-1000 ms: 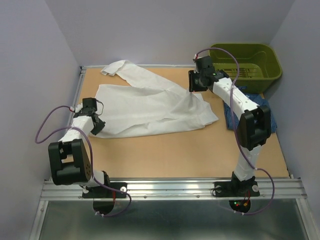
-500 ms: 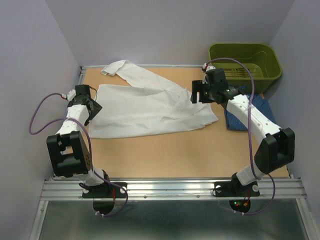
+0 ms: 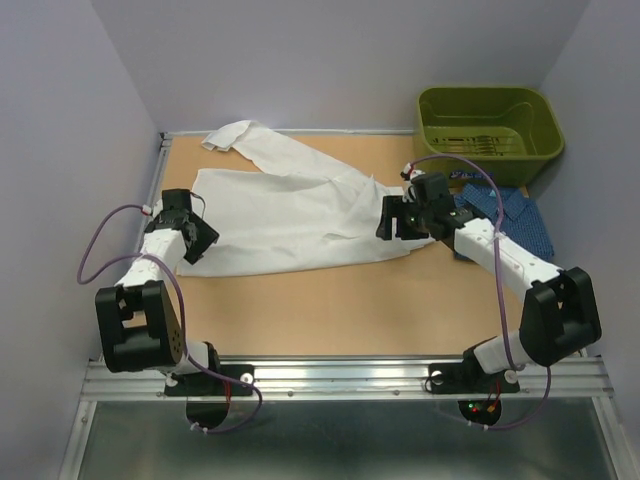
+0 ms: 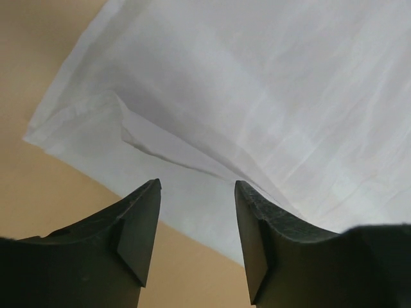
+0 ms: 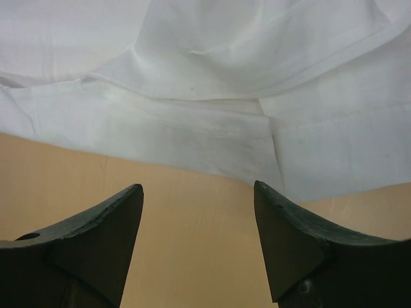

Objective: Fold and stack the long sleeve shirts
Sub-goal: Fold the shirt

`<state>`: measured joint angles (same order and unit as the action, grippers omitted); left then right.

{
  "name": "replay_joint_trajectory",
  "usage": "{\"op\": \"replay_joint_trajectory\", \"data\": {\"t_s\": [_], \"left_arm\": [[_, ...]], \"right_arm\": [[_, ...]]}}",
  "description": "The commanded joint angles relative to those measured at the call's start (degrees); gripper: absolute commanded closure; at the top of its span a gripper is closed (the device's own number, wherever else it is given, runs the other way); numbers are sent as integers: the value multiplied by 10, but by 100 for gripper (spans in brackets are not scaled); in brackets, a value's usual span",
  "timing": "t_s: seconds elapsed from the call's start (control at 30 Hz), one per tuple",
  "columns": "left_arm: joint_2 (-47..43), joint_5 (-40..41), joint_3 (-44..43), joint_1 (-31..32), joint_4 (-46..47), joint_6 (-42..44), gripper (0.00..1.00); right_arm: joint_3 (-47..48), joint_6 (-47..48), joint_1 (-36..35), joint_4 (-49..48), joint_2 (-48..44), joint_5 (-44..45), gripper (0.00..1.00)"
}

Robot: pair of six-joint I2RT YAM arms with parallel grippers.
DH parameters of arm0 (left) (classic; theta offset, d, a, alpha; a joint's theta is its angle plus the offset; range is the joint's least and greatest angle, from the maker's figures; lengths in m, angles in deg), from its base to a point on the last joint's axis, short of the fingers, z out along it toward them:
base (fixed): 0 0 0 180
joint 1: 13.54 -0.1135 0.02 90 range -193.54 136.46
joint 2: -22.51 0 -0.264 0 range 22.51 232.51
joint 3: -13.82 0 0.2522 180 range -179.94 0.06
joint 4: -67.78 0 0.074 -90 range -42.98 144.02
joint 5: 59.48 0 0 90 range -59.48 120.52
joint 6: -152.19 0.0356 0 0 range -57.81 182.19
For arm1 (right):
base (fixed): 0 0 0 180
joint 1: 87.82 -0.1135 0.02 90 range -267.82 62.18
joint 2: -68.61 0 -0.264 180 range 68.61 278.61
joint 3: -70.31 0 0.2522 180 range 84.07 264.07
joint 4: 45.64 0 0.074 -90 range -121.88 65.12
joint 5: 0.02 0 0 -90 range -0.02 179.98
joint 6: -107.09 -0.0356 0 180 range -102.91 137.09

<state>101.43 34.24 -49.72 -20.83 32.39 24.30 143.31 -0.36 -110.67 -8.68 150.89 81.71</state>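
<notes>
Wooden table (image 3: 350, 310) fills the cell. Most of its far half is covered by the white shirt (image 3: 290, 215). It lies spread out and wrinkled, with one sleeve reaching toward the far left corner. I see no clean fold in it, only some loose overlaps near the hem.

Behind it, at the far right corner, stands the green bin (image 3: 490, 120). Just in front of the bin, at the right edge of the table, lies the blue shirt (image 3: 512, 208). The right arm hides part of it, but it is already folded.

The left gripper (image 4: 196, 192) hangs over the near left corner of the white shirt. Its fingers are apart and hold nothing. The right gripper (image 5: 197, 189) is above the near right hem, where cloth meets bare wood. Its fingers are also spread wide and hold nothing. I cannot tell whether the left one touches the cloth; the right one is clear of it.

In my judgement the task is near its beginning. The white shirt is laid out flat, ready for a first fold, but no fold is made in it and nothing is stacked. After the white shirt is folded, the two remain to be put together.

By count there is one table, two shirts, one bin, and two grippers.
</notes>
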Motion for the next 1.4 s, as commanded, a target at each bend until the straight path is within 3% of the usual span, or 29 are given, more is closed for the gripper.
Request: {"op": "replay_joint_trajectory", "data": {"t_s": [0.0, 0.13, 0.47, 0.6, 0.73, 0.8, 1.0, 1.2, 1.37], "left_arm": [[36, -5, -2, 3, 35, 8, 46], [62, 12, -7, 2, 50, 10, 51], [147, 57, -17, -18, 59, 2, 51], [130, 80, -14, -22, 55, 8, 40], [87, 94, -10, -22, 57, 23, 25], [58, 96, -11, -22, 61, 32, 16], [-20, 91, 6, -10, 82, 70, 2], [-111, 108, 56, 54, 113, 119, 1], [-161, 144, 82, 129, 116, 141, 1]], "right_arm": [[-22, -26, -2, -72, 16, -15, 31], [-39, -38, -2, -89, 36, 0, 42], [-89, -68, 1, -90, 83, 114, 46], [-91, -72, 5, -76, 43, 135, 45], [-74, -76, 42, -47, -15, 172, 36], [-66, -91, 86, -31, -24, 167, 26], [-74, -169, 147, -27, -24, 68, 10], [-135, -249, 150, -88, -38, 49, 6], [-189, -308, 159, -138, -35, 14, 10]]}}
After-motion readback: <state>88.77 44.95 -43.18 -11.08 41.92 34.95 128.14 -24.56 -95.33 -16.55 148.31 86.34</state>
